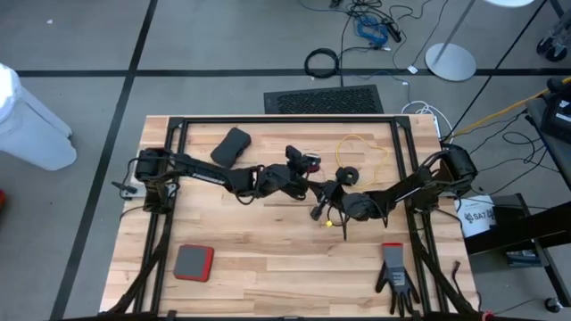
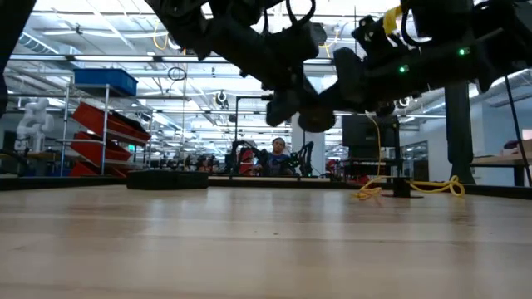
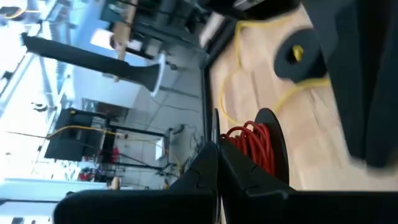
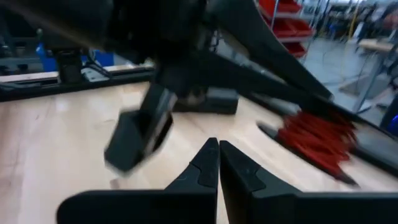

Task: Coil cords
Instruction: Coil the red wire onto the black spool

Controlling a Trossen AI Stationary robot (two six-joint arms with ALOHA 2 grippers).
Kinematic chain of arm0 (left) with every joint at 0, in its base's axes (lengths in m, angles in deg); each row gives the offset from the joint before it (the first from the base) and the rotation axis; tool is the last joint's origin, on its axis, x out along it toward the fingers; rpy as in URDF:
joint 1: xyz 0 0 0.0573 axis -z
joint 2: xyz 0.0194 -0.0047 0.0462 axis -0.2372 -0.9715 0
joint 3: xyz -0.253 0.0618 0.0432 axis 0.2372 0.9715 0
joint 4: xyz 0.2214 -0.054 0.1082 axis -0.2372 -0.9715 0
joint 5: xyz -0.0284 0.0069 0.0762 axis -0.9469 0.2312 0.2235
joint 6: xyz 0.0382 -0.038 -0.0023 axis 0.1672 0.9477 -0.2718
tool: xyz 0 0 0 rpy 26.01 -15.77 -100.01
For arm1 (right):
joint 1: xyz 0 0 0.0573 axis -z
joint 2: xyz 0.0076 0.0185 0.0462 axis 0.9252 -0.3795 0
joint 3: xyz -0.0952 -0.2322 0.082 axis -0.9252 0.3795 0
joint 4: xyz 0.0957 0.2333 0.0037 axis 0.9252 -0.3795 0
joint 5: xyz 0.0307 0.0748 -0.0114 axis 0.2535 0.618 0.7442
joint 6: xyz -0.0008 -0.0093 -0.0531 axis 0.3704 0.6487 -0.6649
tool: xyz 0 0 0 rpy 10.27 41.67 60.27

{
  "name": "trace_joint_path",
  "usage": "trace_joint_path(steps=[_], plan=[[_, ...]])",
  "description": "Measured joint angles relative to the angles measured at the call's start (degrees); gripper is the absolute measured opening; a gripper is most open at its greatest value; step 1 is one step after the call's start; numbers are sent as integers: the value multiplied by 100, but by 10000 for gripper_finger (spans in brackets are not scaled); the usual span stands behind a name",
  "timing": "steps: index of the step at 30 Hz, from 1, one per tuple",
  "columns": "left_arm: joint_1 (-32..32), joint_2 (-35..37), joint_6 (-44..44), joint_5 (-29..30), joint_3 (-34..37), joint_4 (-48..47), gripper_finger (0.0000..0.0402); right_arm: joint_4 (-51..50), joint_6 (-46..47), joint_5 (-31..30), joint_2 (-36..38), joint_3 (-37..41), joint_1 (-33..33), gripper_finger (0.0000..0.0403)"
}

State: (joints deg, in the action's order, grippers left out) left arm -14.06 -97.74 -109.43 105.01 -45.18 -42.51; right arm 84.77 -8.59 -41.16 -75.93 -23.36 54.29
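The wooden worktop (image 2: 249, 241) is stretching out bare in front. Both arms are hanging above its middle, the left gripper (image 1: 306, 166) holding the red-wound reel by its rim and the right gripper (image 1: 323, 210) with jaws pressed together, gripping nothing. The yellow cord (image 1: 368, 147) is lying looped toward the worktop's far right side, beside its black reel (image 1: 347, 176).

Yellow cord (image 1: 368, 147): we cannot trace its full run; the arms hide part.
Red-wound reel (image 3: 258, 146): edge-cropped behind fingers, blurred.
Left gripper (image 1: 306, 166): we find its fingertips shut on the reel's rim.
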Motion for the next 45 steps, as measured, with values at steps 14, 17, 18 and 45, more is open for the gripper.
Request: trace_joint_path(steps=[14,17,18,45], plan=[[-39,-113,11,77,2,1082,1,6,-1033,-873,0,-84,-321,1],[-44,-114,51,84,2,960,1,-488,-840,-1036,-2,-82,-402,1],[-44,-115,113,79,2,948,1,-700,-712,-1022,-1,-82,-403,4],[-26,-115,303,-142,2,964,1,1555,-778,1690,-1697,275,1230,110]])
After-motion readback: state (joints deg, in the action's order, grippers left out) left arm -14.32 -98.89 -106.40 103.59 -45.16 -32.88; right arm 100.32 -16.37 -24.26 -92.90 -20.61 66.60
